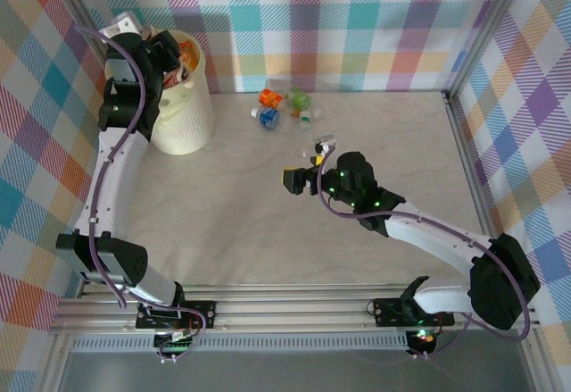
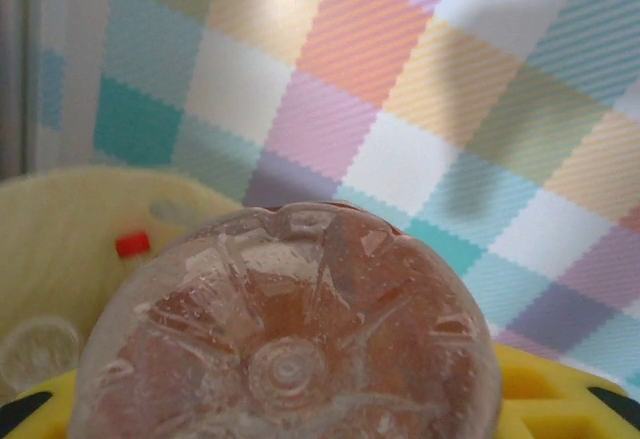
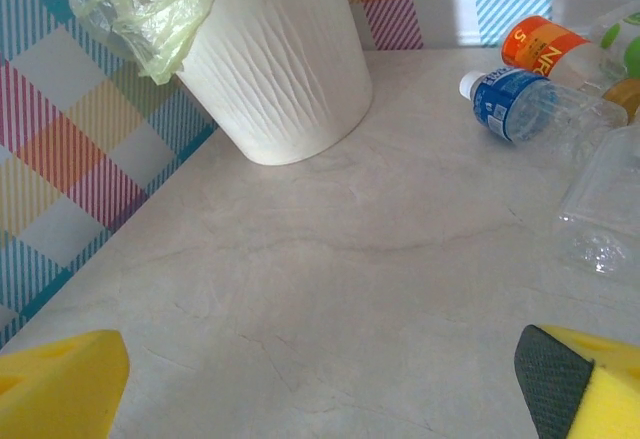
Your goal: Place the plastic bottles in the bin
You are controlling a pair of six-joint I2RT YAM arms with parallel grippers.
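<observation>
While the left gripper lets go of a clear brownish plastic bottle between its jaws over the pale cream round plastic bin, the right gripper stands spread, a blue-labelled clear plastic bottle lying ahead-right of its jaws.

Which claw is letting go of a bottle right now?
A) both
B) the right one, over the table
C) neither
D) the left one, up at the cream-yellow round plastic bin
D: the left claw is letting go of a clear plastic bottle above the cream-yellow round plastic bin, while the right claw stands open over the table.
</observation>
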